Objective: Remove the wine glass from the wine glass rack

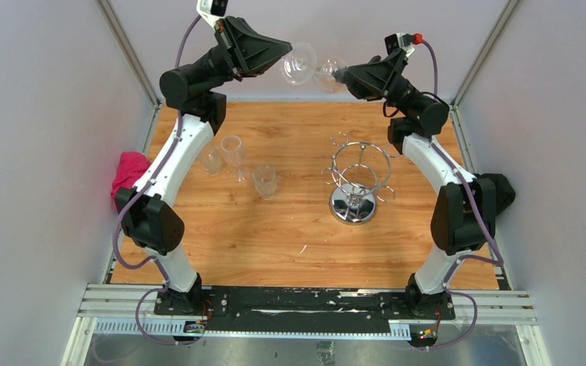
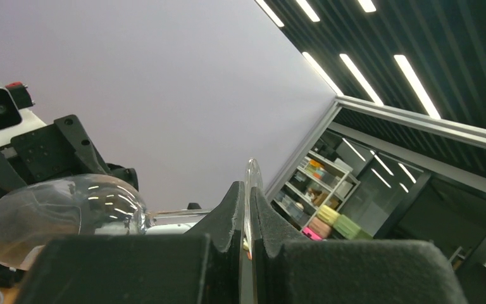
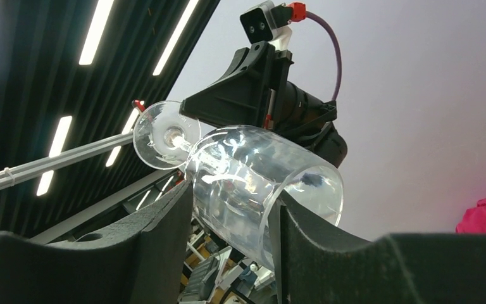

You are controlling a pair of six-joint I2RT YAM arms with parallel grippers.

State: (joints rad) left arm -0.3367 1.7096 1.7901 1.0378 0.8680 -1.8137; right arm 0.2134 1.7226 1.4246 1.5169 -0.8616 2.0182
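While both claws (image 1: 284, 52) (image 1: 342, 75) grip, wine glass (image 1: 301, 65) between

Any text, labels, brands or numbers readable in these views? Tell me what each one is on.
No text can be read in any view.
Wine glass: no print or markings visible.
Wine glass rack: no label visible.
Coloured boxes on the background shelves: too small and blurred to read.

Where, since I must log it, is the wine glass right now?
In the top view, the wine glass is aloft beyond the rack, its foot in the left tool, its bowl in the right tool.
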